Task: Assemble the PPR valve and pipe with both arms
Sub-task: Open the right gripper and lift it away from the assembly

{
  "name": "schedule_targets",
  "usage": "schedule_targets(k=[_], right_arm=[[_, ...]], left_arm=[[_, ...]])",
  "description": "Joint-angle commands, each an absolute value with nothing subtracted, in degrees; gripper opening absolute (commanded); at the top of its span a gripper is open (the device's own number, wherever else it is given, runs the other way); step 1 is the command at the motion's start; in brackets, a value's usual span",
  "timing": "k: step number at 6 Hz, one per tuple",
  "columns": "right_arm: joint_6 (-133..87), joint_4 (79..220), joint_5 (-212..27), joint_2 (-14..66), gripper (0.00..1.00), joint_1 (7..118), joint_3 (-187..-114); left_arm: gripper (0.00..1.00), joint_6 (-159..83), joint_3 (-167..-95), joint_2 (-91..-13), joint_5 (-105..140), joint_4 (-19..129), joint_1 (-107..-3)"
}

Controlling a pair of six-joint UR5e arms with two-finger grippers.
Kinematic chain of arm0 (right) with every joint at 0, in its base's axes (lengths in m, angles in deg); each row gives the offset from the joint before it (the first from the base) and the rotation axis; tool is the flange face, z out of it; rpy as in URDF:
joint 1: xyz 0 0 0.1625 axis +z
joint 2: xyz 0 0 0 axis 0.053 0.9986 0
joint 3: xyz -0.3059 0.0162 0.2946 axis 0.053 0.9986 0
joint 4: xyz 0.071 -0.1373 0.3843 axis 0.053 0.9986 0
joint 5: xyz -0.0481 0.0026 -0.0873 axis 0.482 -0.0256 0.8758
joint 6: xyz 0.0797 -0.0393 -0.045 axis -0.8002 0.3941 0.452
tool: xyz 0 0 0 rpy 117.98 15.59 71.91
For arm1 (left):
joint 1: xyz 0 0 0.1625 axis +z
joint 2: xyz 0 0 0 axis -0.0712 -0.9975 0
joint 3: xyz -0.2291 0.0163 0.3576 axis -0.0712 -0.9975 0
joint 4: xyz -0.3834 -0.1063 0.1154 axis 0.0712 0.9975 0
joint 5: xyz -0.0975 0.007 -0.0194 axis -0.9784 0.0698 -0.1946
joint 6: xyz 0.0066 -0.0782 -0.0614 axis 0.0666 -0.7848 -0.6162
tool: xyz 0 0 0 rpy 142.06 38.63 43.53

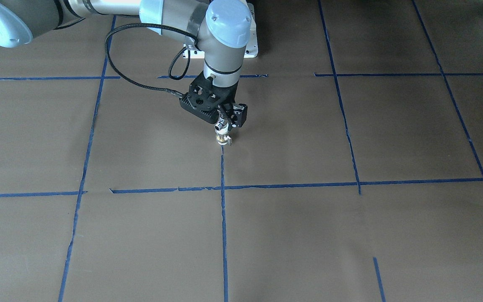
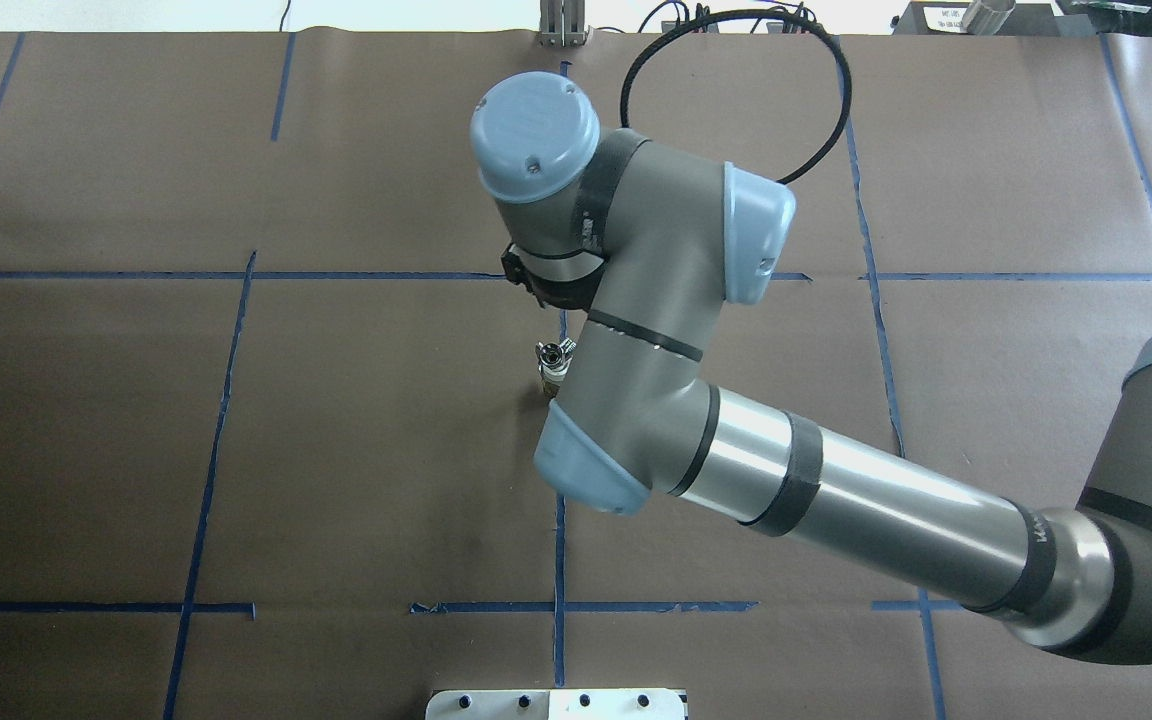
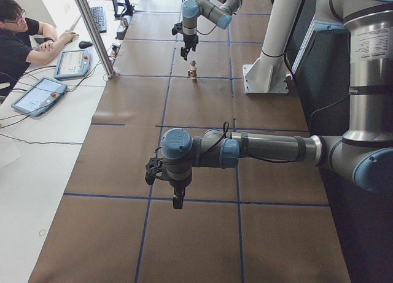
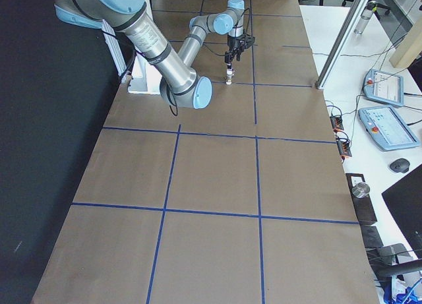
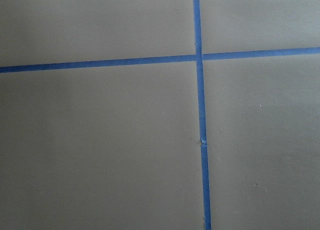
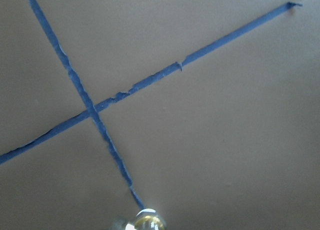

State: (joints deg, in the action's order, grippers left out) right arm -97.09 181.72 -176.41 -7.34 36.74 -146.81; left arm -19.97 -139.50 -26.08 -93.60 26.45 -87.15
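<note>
The PPR valve (image 1: 223, 138), with white ends and a brassy middle band, stands upright on the brown paper. The chrome pipe fitting (image 1: 222, 125) sits on top of it. They show as one piece in the overhead view (image 2: 553, 362) and, small, in both side views (image 3: 193, 70) (image 4: 228, 75). My right gripper (image 1: 227, 120) points down with its fingertips right at the fitting's top. It is open and does not clamp the fitting. The right wrist view shows only the valve's lower part at the bottom edge. My left gripper (image 3: 177, 200) hangs over bare paper far from the parts, and I cannot tell its state.
Blue tape lines (image 1: 223, 188) divide the brown paper into squares. The white pedestal base (image 1: 250, 46) stands behind the right gripper. An operator (image 3: 18, 37) sits at a side desk with teach pendants (image 3: 38, 96) past the table's far edge. The left wrist view shows only paper and tape (image 5: 201, 90).
</note>
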Motion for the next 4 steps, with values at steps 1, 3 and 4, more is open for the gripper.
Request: schedule_targets(k=[1,3,4], right_arm=[[-80.4,181.9,-185.0,1.2,1.0,46.9,-152.2],[-56.4,181.9,-190.2,12.4,1.0,59.1,-155.6],[-44.2,181.9,-191.1,20.7,1.0,63.3,-159.9]], left_arm=[[1.0,-19.8,-139.3,-25.9,-93.4,26.3,-86.7],[1.0,-19.8,-139.3,-25.9,-93.4,26.3,-86.7],[1.0,-19.8,-139.3,-25.8,-93.5,26.3,-86.7]])
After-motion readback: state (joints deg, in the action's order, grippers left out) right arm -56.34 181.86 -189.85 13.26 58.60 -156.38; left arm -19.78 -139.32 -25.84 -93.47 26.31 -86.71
